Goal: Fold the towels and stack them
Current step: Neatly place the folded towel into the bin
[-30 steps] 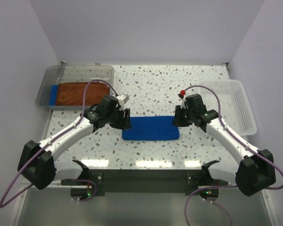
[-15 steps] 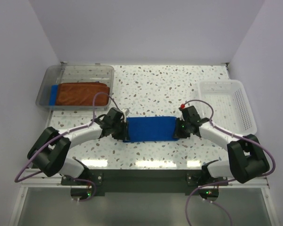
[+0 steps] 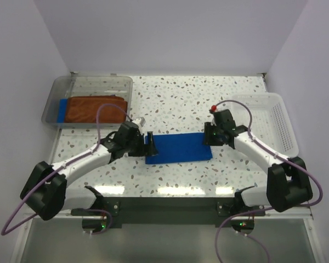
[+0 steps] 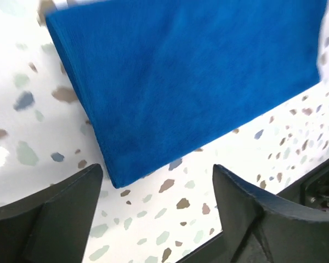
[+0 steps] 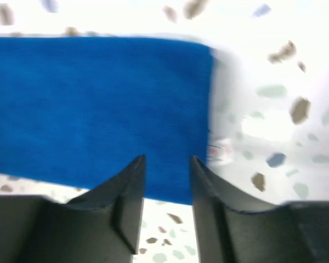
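Top external view: we see the folded blue towel [image 3: 180,148] lying flat between both pincers. The left gripper [image 4: 156,181] is spread wide, the towel's corner just ahead of its tips. The right gripper [image 5: 167,164] is narrowly parted over the towel's edge, pinching nothing.

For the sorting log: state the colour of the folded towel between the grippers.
Plain royal blue; the folded towel shows best in the left wrist view.

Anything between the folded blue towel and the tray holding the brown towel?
No loose object. Only the left gripper, open at the blue towel's left end, sits on the line toward the tray with the brown towel.
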Controlling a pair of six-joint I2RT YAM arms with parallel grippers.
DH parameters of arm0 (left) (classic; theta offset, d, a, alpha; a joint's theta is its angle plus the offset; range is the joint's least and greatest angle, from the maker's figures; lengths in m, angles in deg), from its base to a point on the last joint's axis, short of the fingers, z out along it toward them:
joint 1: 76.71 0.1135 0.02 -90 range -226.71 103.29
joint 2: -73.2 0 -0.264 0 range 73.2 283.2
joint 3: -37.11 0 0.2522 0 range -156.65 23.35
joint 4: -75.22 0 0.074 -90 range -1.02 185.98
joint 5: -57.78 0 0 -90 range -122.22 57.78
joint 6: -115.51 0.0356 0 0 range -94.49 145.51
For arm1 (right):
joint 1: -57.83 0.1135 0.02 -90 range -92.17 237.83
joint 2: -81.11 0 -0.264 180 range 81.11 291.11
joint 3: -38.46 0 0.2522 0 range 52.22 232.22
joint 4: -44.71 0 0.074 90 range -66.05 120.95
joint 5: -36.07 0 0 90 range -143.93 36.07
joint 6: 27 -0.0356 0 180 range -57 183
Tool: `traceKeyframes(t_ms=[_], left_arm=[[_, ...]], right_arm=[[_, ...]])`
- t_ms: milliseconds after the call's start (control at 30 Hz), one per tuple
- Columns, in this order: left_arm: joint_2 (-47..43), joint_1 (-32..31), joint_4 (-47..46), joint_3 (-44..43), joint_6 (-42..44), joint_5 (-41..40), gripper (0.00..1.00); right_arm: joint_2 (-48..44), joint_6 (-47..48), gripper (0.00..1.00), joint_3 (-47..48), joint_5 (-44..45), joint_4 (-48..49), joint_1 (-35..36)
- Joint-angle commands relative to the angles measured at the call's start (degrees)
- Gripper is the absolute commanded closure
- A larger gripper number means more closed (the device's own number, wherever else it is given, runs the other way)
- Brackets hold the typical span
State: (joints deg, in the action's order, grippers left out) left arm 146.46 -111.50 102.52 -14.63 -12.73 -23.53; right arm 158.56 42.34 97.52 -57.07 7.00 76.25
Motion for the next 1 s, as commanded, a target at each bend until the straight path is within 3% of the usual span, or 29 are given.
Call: traceKeyframes(t_ms=[0, 200, 367, 667, 967], left_arm=[[-4.17, 4.44, 4.63, -6.14, 0.97, -4.12, 0.10], [-5.84, 20.86, 10.00, -6.67, 9.05, -3.76, 0.00], [-4.88, 29.41, 9.93, -4.92, 13.36, -2.01, 0.00], [-5.93, 31.45, 9.84, -2.90, 16.62, -7.28, 0.00], [-6.54, 31.53, 10.10, -2.80, 16.62, -8.51, 0.00]], right_arm=[[-2.39, 5.81, 0.52, 8.03, 3.05, -3.74, 8.97], [5.48, 4.23, 0.30, 16.46, 6.65, -4.00, 24.26], [17.37, 3.44, 0.23, 25.61, 9.28, -4.35, 34.48], [36.87, 3.61, 0.34, 42.84, 17.19, -9.71, 44.33], [44.80, 1.77, 0.45, 45.06, 18.69, -12.97, 45.31]])
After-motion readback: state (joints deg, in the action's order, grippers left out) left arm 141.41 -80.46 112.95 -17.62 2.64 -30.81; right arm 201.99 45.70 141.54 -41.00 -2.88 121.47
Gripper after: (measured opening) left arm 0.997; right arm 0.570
